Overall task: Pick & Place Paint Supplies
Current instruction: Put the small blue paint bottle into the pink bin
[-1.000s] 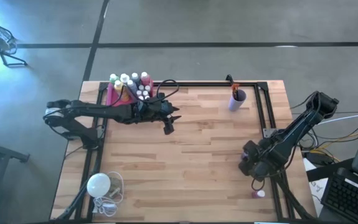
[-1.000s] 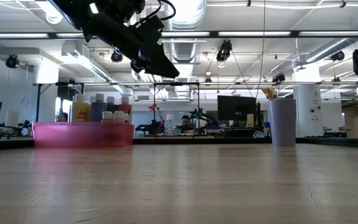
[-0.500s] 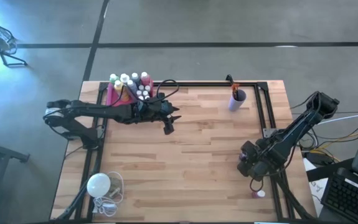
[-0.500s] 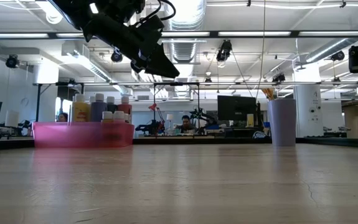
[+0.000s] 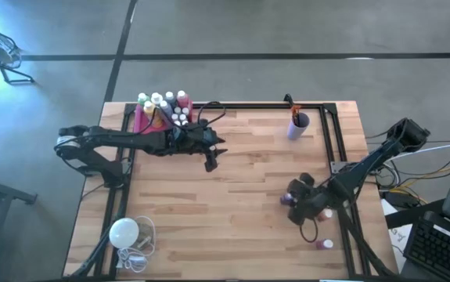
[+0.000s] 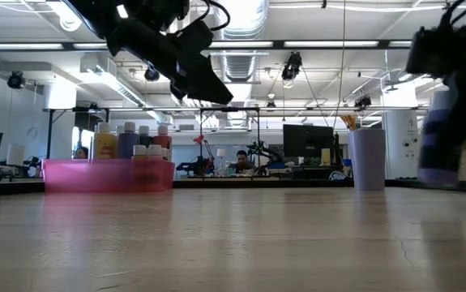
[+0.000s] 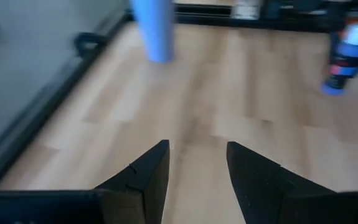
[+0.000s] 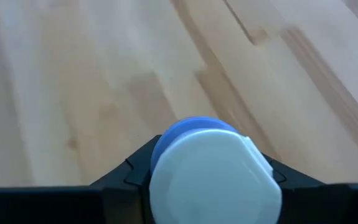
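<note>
The right gripper [image 5: 293,205] is clasping a white-capped purple paint bottle [image 8: 211,167] above the wooden table's [image 5: 240,235] right part. Most bottles are filling the pink tray [image 5: 142,122] at the far-left corner; two small bottles are waiting. The left gripper [image 7: 196,163] is hanging unclenched, empty.

Pale planked wooden table [image 5: 232,180], matt; translucent pink plastic tray [image 6: 107,175]

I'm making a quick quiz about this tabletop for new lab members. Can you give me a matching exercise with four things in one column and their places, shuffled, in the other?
Things:
1. pink tray
2. purple cup
3. white bulb with a cord
4. purple paint bottle

Places:
A. near-left corner of the table
B. between the fingers of the right gripper
C. far-left corner, filled with white-capped paint bottles
D. far edge toward the right, with brushes standing in it

Pairs: 1-C, 2-D, 3-A, 4-B
</note>
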### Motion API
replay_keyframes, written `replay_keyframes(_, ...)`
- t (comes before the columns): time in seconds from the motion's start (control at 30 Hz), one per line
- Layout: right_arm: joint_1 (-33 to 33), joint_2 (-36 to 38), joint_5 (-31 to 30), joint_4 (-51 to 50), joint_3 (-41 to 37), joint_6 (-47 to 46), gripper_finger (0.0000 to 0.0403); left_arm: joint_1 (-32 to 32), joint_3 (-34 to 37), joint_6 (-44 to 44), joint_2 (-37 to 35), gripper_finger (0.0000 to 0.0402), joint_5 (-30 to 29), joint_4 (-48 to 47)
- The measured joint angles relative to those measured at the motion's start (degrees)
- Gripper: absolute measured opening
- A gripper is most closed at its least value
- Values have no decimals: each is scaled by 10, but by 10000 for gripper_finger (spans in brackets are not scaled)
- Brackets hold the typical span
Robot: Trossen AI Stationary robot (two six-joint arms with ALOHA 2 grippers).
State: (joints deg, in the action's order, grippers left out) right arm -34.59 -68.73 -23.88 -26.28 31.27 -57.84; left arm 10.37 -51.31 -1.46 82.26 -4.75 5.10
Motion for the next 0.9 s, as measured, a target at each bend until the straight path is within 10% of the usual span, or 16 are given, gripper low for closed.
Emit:
replay_keyframes(0.3, 36, 0, 17, 122, 0, 137, 137, -13, 0, 17, 15, 165, 221, 61)
replay_keyframes(0.9, 140, -73, 92, 117, 20, 229, 137, -29, 0, -4, 49, 165, 221, 74)
